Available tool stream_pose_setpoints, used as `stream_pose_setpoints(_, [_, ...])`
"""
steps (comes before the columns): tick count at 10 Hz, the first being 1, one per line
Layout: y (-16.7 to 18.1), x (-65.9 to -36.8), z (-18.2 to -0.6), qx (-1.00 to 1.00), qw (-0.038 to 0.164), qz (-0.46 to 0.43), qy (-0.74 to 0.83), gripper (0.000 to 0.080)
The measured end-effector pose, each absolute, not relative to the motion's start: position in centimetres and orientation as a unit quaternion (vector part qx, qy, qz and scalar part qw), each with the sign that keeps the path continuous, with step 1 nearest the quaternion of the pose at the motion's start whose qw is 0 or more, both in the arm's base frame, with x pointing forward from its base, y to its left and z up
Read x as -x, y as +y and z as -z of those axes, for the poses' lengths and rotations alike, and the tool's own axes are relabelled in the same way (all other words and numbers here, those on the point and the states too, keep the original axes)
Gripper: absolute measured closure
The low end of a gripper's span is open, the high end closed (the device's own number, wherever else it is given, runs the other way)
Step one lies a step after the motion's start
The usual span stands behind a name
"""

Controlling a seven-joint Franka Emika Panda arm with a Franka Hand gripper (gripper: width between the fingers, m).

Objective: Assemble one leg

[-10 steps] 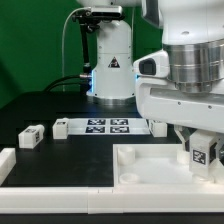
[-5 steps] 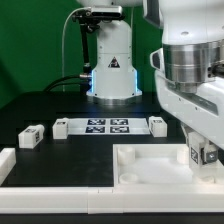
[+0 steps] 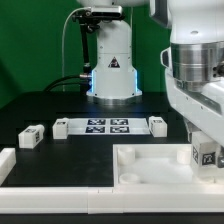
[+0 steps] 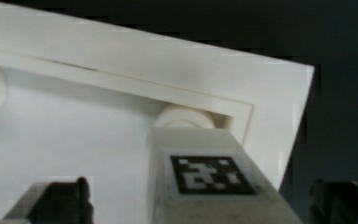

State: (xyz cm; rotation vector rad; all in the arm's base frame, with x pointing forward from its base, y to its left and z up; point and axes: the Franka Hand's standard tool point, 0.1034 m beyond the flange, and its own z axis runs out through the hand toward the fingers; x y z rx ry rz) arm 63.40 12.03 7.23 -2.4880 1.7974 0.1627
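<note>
My gripper (image 3: 207,150) is open around a leg (image 3: 207,155), a small white block with a square tag, at the exterior view's right. The leg stands upright at the near right corner of the large white square panel (image 3: 150,165). In the wrist view the tagged leg (image 4: 211,175) runs between my two dark fingertips (image 4: 55,202), and its far end sits by the panel's raised rim corner (image 4: 247,100). Whether the leg touches the panel is not clear.
Three loose legs lie on the black table: one at the left (image 3: 32,137), one beside the marker board (image 3: 60,127), one to its right (image 3: 157,124). The marker board (image 3: 107,126) lies behind the panel. A white part (image 3: 6,160) sits at the left edge.
My gripper has turned and opened around the leg, staying at the panel's right corner.
</note>
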Motion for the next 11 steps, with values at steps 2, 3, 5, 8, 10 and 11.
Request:
stream_pose_setpoints(2, [12.03,-63.39,-7.23,0.873,0.039,-0.048,0.485,0.0155])
stream_pose_setpoints(3, [12.03,-63.40,-7.27,0.908,0.042,-0.045,0.415,0.0151])
stream_pose_setpoints(5, [12.00,-63.63,-7.59,0.957,0.048,-0.040,0.282,0.0151])
stream_pose_setpoints(8, [11.61,-63.77,-7.64,0.992,0.052,-0.034,0.108,0.0151])
stream_pose_setpoints(10, [11.40,-63.83,-7.64,0.998,0.052,-0.026,-0.024,0.0151])
stream_pose_setpoints(11, [11.40,-63.83,-7.63,0.998,0.052,-0.026,-0.027,0.0151])
